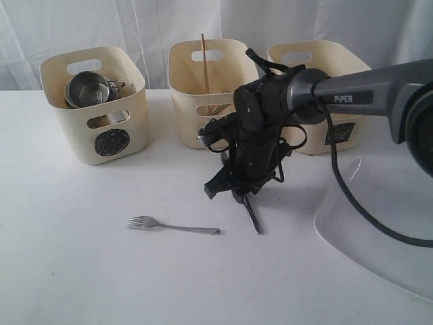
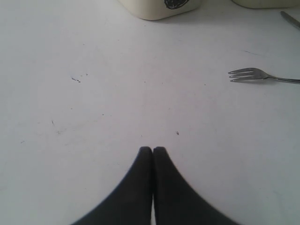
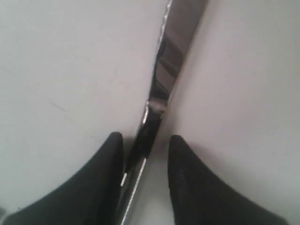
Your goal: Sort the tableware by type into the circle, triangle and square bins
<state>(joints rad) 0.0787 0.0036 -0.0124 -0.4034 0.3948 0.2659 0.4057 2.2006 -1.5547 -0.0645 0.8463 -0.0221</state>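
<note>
A steel knife point(image 1: 254, 218) lies on the white table, and my right gripper point(image 1: 245, 198) is down over its handle end. In the right wrist view the knife point(image 3: 168, 61) runs between the open jaws of the gripper point(image 3: 145, 138), against one finger and with a gap to the other. A steel fork point(image 1: 172, 225) lies to the knife's left, apart from both grippers. The fork point(image 2: 253, 75) also shows in the left wrist view, far from my shut, empty left gripper point(image 2: 153, 149). The circle bin point(image 1: 95, 128) holds steel mugs point(image 1: 88, 89).
A middle bin point(image 1: 186, 101) holds an upright wooden chopstick point(image 1: 204, 61); my arm hides its mark. A third bin point(image 1: 352, 128) with a dark mark stands behind the arm. A large white plate point(image 1: 369, 227) sits at the front right. The arm's black cable point(image 1: 352, 196) crosses above the plate.
</note>
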